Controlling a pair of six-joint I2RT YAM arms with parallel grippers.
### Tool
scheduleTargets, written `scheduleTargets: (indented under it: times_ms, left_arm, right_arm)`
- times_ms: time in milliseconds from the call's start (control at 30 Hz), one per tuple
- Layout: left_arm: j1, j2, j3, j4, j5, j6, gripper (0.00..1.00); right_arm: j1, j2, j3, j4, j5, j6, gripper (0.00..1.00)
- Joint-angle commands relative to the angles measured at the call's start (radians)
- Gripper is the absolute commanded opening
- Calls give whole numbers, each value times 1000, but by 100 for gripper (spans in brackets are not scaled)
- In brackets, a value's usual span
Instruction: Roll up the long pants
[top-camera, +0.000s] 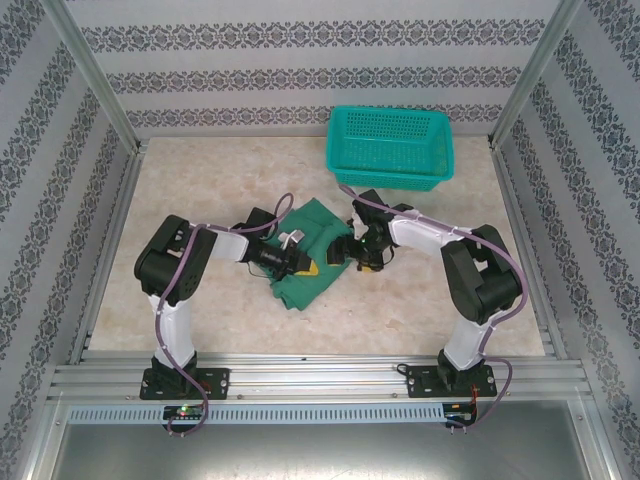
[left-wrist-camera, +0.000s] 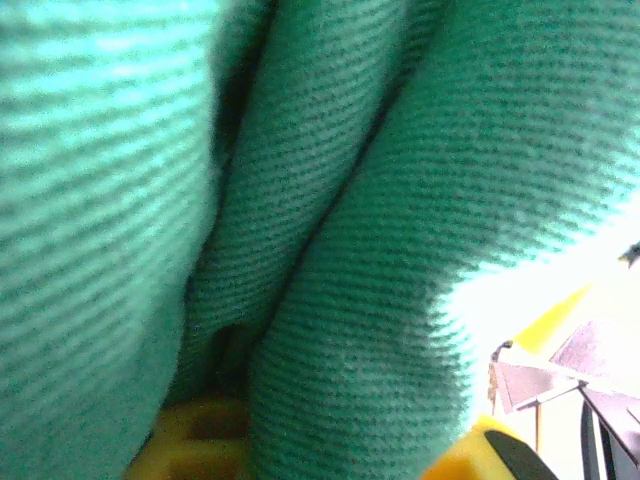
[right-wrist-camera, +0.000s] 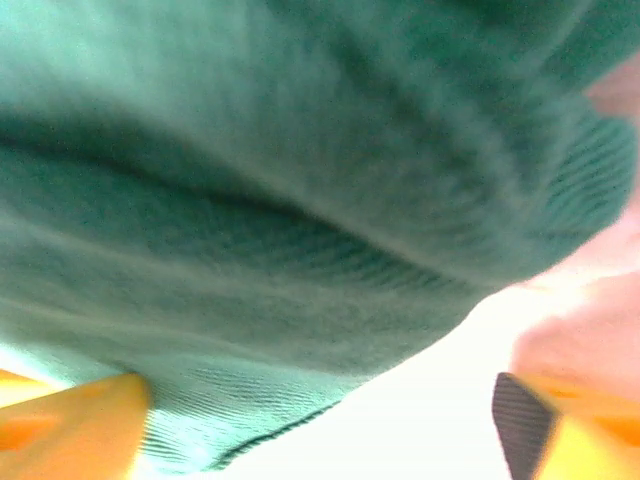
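Top external view is showing the long pants (top-camera: 312, 252) lying as a folded, bunched green bundle near the middle of the table (top-camera: 200, 190), with both arms reaching in toward it from either side. The left gripper (top-camera: 305, 266) is sitting on the near part of the bundle, while the right gripper (top-camera: 352, 252) is hovering just beside the bundle's right edge. A teal basket (top-camera: 390, 148) is standing at the far right of the table, apart from the cloth.

In the left wrist view, thick folds of the long pants (left-wrist-camera: 330, 220) are crowding the lens, and the yellow fingers (left-wrist-camera: 200, 440) are pinching a fold between them, so this gripper is grasping the fabric.

In the right wrist view, the long pants (right-wrist-camera: 280, 200) are hanging blurred across the upper part of the picture, their lower edge reaching down beside one of the yellow fingers (right-wrist-camera: 75, 425). The jaws are standing wide apart with bright bare space between them, gripping nothing; this gripper is released.
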Motion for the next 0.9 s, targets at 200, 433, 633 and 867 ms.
scheduleTargets:
  times_ms: [200,433,633,867]
  left_arm:
    - [6,186,-46,-155,-170,244,0]
    - [-20,189,-21,-205,-181,310,0]
    - [-35,183,-3,-253,-200,351,0]
    - [-76,3,3,-367,-404,427,13]
  right_arm:
    - [-15,115,53,225,17,52,97]
    - [-39,205,148,301,-14,82,90]
    - [-51,256,186,377,-13,113,50]
    - [-78,195,62,485,-12,169,0]
